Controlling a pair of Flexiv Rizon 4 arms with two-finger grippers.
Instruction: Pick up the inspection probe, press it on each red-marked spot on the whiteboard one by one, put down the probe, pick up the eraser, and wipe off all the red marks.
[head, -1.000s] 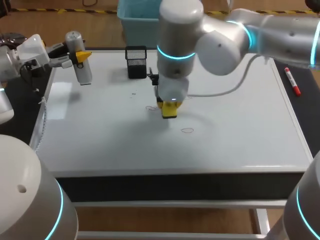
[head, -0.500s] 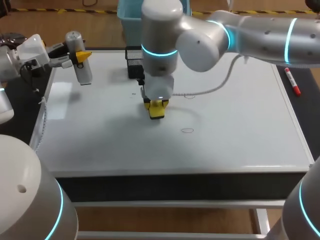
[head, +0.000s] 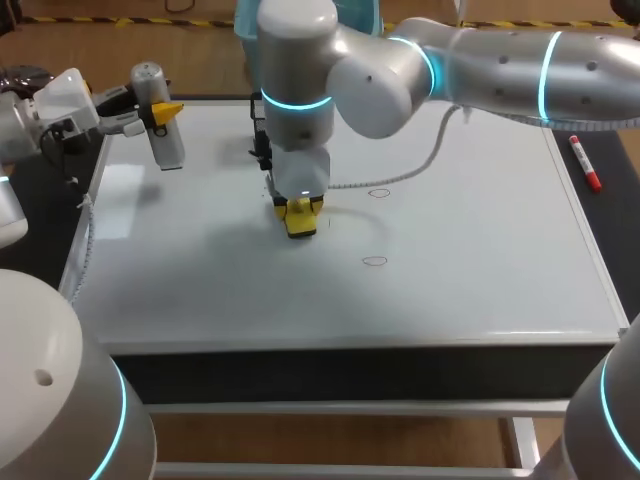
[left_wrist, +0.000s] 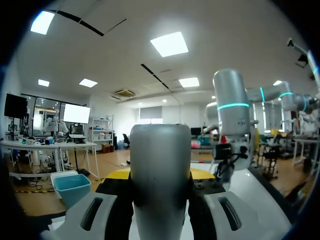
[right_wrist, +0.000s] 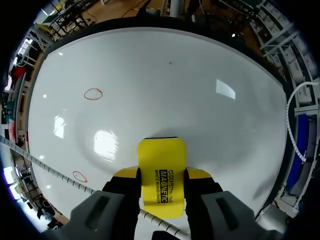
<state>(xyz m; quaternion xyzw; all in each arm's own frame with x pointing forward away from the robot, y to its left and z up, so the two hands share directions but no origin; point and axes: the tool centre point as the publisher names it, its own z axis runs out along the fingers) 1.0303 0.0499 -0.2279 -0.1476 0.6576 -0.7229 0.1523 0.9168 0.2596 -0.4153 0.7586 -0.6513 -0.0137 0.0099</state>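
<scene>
Quick update from our rig: the right arm comes in from the right side and reaches past the middle, with the right end effector (head: 301, 220) down over the whiteboard (head: 470, 290). It's clenched on the eraser (head: 301, 222), one yellow tip on either side of the yellow block. In the right wrist view the eraser sticks out ahead of the fingers and its dark far edge looks to be sitting right on the board (we can't swear to contact from the overhead view, but it sure looks down).

Two marks show on the board, both off to the right of the eraser. The far red loop (head: 378, 193) sits just beside the white cable (head: 420, 168) that trails off the right arm. The near red loop (head: 374, 262) lies closer to the front edge, well apart from the eraser. Neither one is touching the eraser.

Over on the left, the left end effector (head: 163, 110) hangs above the board's back-left corner and it's gripping the inspection probe (head: 160, 135). That's a silvery cylinder, roughly upright with a slight tilt, and its lower end is well clear of the board. In the left wrist view the probe fills the gap between the fingers.

A red marker (head: 585, 163) lies on the dark counter (head: 50, 250), just off the whiteboard's right edge. Part of a black mesh holder (head: 257, 128) peeks out from behind the right arm at the back of the board
</scene>
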